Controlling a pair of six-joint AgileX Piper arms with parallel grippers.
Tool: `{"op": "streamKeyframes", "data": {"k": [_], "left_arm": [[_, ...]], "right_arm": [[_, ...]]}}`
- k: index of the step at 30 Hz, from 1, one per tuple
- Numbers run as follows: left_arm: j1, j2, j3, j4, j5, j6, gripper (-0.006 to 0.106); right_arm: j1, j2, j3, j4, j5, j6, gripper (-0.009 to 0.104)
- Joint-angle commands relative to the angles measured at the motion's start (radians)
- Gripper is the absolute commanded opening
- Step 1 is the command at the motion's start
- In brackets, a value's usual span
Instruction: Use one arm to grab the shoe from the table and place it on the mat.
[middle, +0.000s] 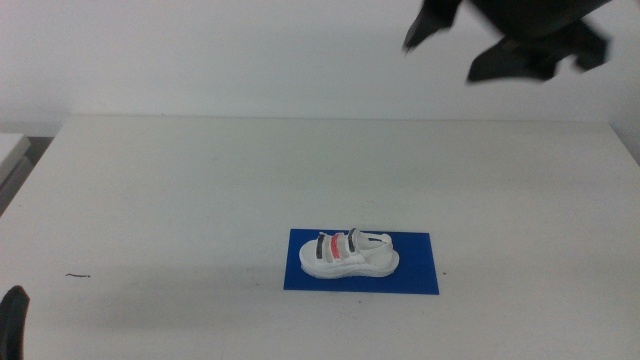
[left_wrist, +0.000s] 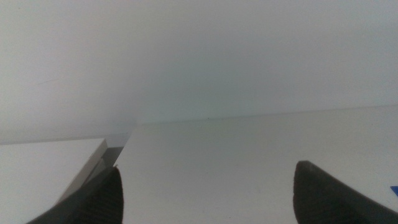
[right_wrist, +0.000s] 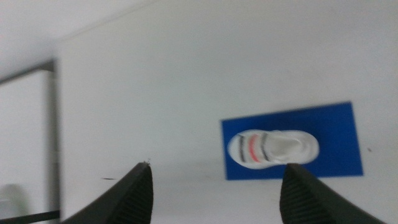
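Observation:
The white shoe (middle: 349, 254) with two black straps and one red strap lies on the blue mat (middle: 416, 275) near the front of the table (middle: 200, 180). From the right wrist view, the shoe (right_wrist: 272, 148) rests on the mat (right_wrist: 336, 134), far below. My right gripper (middle: 505, 45) hangs high above the table's back right, open and holding nothing; the right gripper (right_wrist: 214, 186) shows wide-apart jaws. My left gripper (left_wrist: 205, 190) waits at the front left corner, open and empty, and only a dark tip (middle: 12, 320) of it shows in the middle view.
A small dark mark (middle: 78, 275) lies on the table at the front left. A second white surface (middle: 10, 150) adjoins the table's left edge across a narrow gap.

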Motion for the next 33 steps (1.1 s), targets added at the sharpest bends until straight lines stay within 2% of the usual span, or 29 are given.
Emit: {"op": "streamKeyframes", "data": {"k": [1,5,7,8,10,12,15,18,19,21,24,26,29,31,32,33], "left_arm": [[0.0,0.005,0.0,-0.004,-0.012,-0.001,0.094],[0.0,0.005,0.0,-0.004,-0.012,-0.001,0.094],[0.0,0.005,0.0,-0.004,-0.012,-0.001,0.094],[0.0,0.005,0.0,-0.004,-0.012,-0.001,0.094],[0.0,0.005,0.0,-0.004,-0.012,-0.001,0.094],[0.0,0.005,0.0,-0.004,-0.012,-0.001,0.094],[0.0,0.005,0.0,-0.004,-0.012,-0.001,0.094],[0.0,0.005,0.0,-0.004,-0.012,-0.001,0.094],[0.0,0.005,0.0,-0.004,-0.012,-0.001,0.094],[0.0,0.005,0.0,-0.004,-0.012,-0.001,0.094],[0.0,0.005,0.0,-0.004,-0.012,-0.001,0.094],[0.0,0.005,0.0,-0.004,-0.012,-0.001,0.094],[0.0,0.005,0.0,-0.004,-0.012,-0.001,0.094],[0.0,0.005,0.0,-0.004,-0.012,-0.001,0.094],[0.0,0.005,0.0,-0.004,-0.012,-0.001,0.094],[0.0,0.005,0.0,-0.004,-0.012,-0.001,0.094]], "right_arm": [[-0.009,-0.094,0.002,0.005,-0.009,-0.012,0.051],[-0.009,-0.267,0.155,-0.004,-0.112,0.13,0.051],[-0.009,-0.376,0.297,-0.057,-0.178,0.189,0.051],[-0.009,-0.433,0.36,-0.099,-0.222,0.221,0.05],[-0.01,-0.548,0.528,-0.252,-0.335,0.257,0.046],[-0.026,-0.646,0.697,-0.374,-0.417,0.259,0.043],[-0.061,-0.796,0.885,-0.567,-0.472,0.275,0.041],[-0.063,-0.931,0.991,-0.682,-0.46,0.273,0.042],[-0.063,-0.97,1.021,-0.684,-0.462,0.262,0.042],[-0.065,-1.026,1.067,-0.648,-0.455,0.127,0.042],[-0.107,-1.098,1.12,-0.453,-0.476,-0.302,0.042],[-0.173,-1.143,1.164,-0.354,-0.547,-0.468,0.042],[-0.352,-1.201,1.272,-0.224,-0.712,-0.624,0.042],[-0.5,-1.228,1.357,-0.065,-0.802,-0.747,0.042],[-0.559,-1.233,1.398,-0.008,-0.839,-0.786,0.042],[-0.629,-1.239,1.436,0.019,-0.878,-0.819,0.042]]}}
